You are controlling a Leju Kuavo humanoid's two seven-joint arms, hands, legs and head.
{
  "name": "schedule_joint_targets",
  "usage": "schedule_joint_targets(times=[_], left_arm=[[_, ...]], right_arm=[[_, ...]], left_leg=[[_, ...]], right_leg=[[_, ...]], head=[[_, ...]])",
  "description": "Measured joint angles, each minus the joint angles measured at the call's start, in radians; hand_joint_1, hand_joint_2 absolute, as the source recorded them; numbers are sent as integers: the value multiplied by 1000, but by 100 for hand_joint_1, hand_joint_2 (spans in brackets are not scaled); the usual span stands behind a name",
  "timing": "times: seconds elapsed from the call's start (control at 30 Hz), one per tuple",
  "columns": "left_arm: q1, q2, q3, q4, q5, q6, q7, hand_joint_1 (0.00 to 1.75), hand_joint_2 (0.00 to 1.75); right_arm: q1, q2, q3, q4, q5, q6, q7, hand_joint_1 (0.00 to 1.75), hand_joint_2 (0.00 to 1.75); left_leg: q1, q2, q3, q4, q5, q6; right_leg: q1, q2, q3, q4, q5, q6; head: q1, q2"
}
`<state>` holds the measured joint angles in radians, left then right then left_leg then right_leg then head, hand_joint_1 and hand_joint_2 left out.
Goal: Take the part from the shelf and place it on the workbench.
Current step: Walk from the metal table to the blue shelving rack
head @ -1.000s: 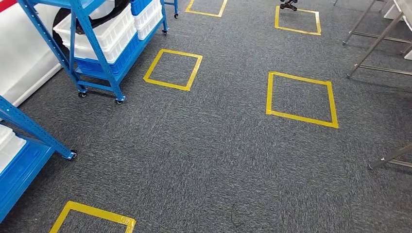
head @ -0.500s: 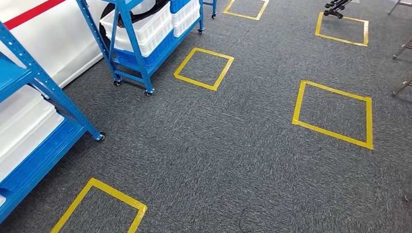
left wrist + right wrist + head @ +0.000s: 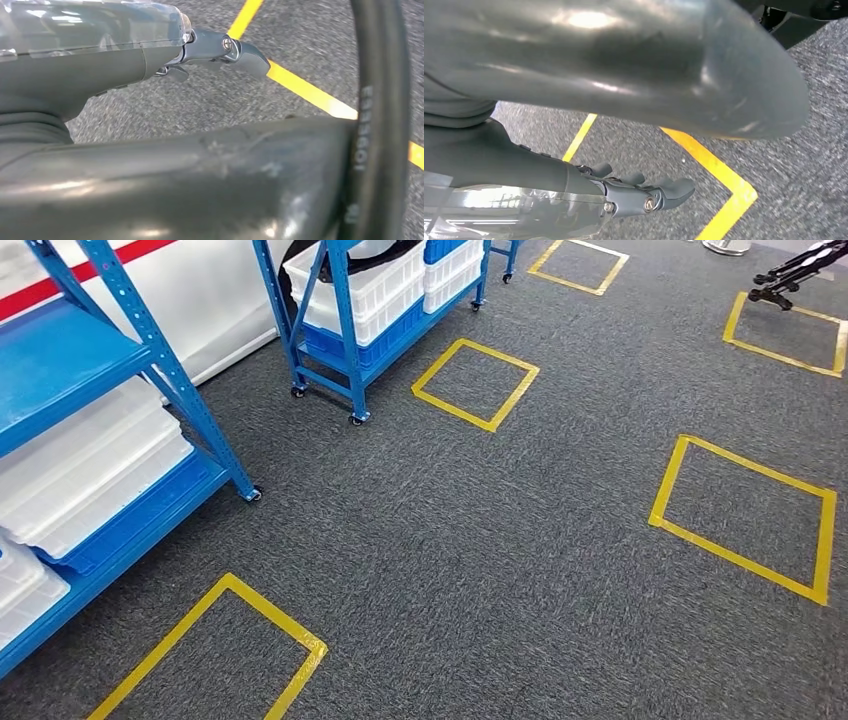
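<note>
Two blue shelves stand at the left of the head view. The far shelf (image 3: 347,335) rolls on castors and carries white bins (image 3: 375,290); a black curved part (image 3: 395,250) lies across the top bin. The near shelf (image 3: 60,355) holds flat white trays (image 3: 90,470). My left hand (image 3: 210,50) hangs over the grey carpet with its fingers stretched out and nothing in it. My right hand (image 3: 639,192) hangs over the carpet too, fingers apart and holding nothing.
Yellow tape squares mark the carpet: one beside the far shelf (image 3: 475,380), one at the right (image 3: 745,515), one near the front left (image 3: 210,660). Black stand legs (image 3: 800,270) reach in at the top right, over another square.
The camera has turned left: the whole floor scene has slid right, and the near blue shelf now takes more of the left side. Nothing on the floor has moved itself.
</note>
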<state>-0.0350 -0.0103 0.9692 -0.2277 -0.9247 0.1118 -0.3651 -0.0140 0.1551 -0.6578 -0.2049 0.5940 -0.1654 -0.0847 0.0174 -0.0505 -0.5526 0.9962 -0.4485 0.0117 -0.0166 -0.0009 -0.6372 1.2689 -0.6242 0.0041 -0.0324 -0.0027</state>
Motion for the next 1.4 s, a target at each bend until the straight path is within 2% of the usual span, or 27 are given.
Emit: schedule_joint_targets(times=[0.03,0.1,0.17,0.23,0.27,0.3,0.37,0.43,0.47,0.5,0.53,0.6,0.63,0.67,0.73,0.77,0.83,0.87,0.9,0.93,0.97,1.0,1.1,1.2,1.27,1.33,1.4], left_arm=[[0,0,0,0,0,0,0,0,0],[-2,0,0,0,0,0,0,0,0],[-3,0,0,0,0,0,1,0,0],[1,0,0,0,-1,0,5,0,0],[4,0,1,0,-1,0,7,0,0],[6,0,1,0,-2,0,9,0,0],[4,-1,1,0,-4,0,11,0,0],[0,-1,1,0,-6,0,11,0,0],[1,-1,1,0,-6,0,11,0,0],[3,-1,1,0,-6,0,11,0,0],[5,-1,1,0,-6,0,11,0,0],[5,-1,1,0,-8,0,11,0,0],[3,-1,1,0,-8,0,11,0,0],[2,-1,1,0,-9,0,11,0,0],[6,-1,1,0,-11,0,10,0,0],[9,-2,2,0,-13,-1,11,0,0],[9,-3,2,0,-17,-2,11,0,0],[7,-4,2,0,-19,-2,12,0,0],[5,-6,2,0,-21,-2,12,0,0],[3,-7,3,0,-22,-2,12,0,0],[4,-8,4,0,-24,-2,12,0,0],[5,-10,5,0,-25,-2,12,0,0],[7,-12,8,0,-28,-2,12,0,0],[7,-13,8,0,-28,-2,11,0,0],[5,-14,8,0,-29,-2,11,0,0],[7,-16,10,0,-32,-2,11,0,0],[10,-18,13,0,-34,-2,11,0,0]], right_arm=[[0,0,0,0,0,0,0,0,0],[2,0,-1,0,0,0,0,0,0],[1,0,-2,1,0,0,0,0,0],[-3,0,-3,1,2,0,0,0,0],[-4,0,-4,1,3,0,0,0,0],[-3,0,-4,1,5,0,0,0,0],[1,0,-4,1,9,0,0,0,0],[5,0,-4,1,11,0,1,0,0],[6,0,-4,1,12,0,1,0,0],[6,0,-4,1,13,1,1,0,0],[5,0,-4,1,13,1,1,0,0],[5,0,-4,1,14,1,3,0,0],[5,1,-4,1,15,1,4,0,0],[4,1,-4,1,16,1,5,0,0],[-1,1,-4,1,17,1,9,0,0],[-3,1,-5,1,18,1,10,0,0],[-2,1,-5,1,21,1,12,0,0],[0,1,-6,1,22,0,13,0,0],[2,1,-6,1,24,0,13,0,0],[4,1,-7,1,25,0,13,0,0],[5,1,-9,1,27,1,13,0,0],[5,0,-10,2,27,1,13,0,0],[6,-1,-13,2,29,1,13,0,0],[6,-1,-14,1,29,1,13,0,0],[7,-1,-15,1,29,1,13,0,0],[5,-2,-19,2,30,1,13,0,0],[4,-2,-22,2,31,1,13,0,0]], left_leg=[[2,-14,0,1,1,-3],[5,-39,-3,5,2,-15],[7,-60,-10,7,5,-32],[10,-78,-17,2,10,-48],[12,-69,-21,7,6,-52],[12,-47,-32,29,-10,-55],[11,12,-79,139,-80,-55],[10,37,-134,272,-144,-56],[10,40,-140,298,-150,-55],[8,44,-125,285,-138,-53],[6,52,-92,234,-111,-48],[-5,99,-9,93,-59,-34],[-11,118,15,45,-45,-26],[-16,129,26,21,-41,-20],[-17,111,24,12,-36,-11],[-15,100,26,6,-31,-7],[-8,78,27,-5,-19,4],[-6,68,25,-6,-14,8],[-6,56,21,-6,-12,10],[-6,42,17,-6,-10,11],[-6,28,15,-5,-8,10],[-5,13,14,-3,-7,8],[-1,-17,14,1,-7,3],[0,-24,14,3,-8,0],[1,-40,7,9,-8,-11],[5,-68,-8,14,-5,-35],[6,-39,-35,55,-31,-51]], right_leg=[[-4,7,26,-56,38,2],[-11,51,86,-188,98,5],[-9,78,109,-245,114,2],[-4,59,109,-249,118,-9],[-3,47,109,-252,122,-18],[-3,34,109,-256,125,-27],[2,4,106,-260,129,-40],[12,-28,101,-259,129,-46],[17,-44,99,-258,128,-48],[20,-58,98,-258,128,-49],[23,-71,99,-256,127,-49],[28,-97,102,-252,123,-47],[30,-108,103,-250,121,-44],[32,-120,104,-248,119,-40],[33,-138,107,-249,118,-32],[31,-129,108,-245,113,-26],[25,-73,89,-196,76,-14],[19,-38,66,-143,44,-9],[15,-17,35,-78,10,-5],[11,-8,6,-20,-13,-2],[7,-4,-11,14,-18,1],[3,-3,-11,14,-2,4],[-6,6,37,-88,74,10],[-8,16,56,-129,96,12],[-12,52,83,-192,113,12],[-12,64,100,-239,123,-1],[-8,32,101,-251,128,-21]], head=[[0,0],[0,0],[0,0],[0,0],[0,0],[0,0],[0,0],[0,0],[0,0],[0,0],[0,0],[0,0],[0,0],[0,0],[0,0],[0,0],[0,0],[0,0],[0,0],[0,0],[0,0],[0,0],[0,0],[0,0],[0,0],[0,0],[0,0]])
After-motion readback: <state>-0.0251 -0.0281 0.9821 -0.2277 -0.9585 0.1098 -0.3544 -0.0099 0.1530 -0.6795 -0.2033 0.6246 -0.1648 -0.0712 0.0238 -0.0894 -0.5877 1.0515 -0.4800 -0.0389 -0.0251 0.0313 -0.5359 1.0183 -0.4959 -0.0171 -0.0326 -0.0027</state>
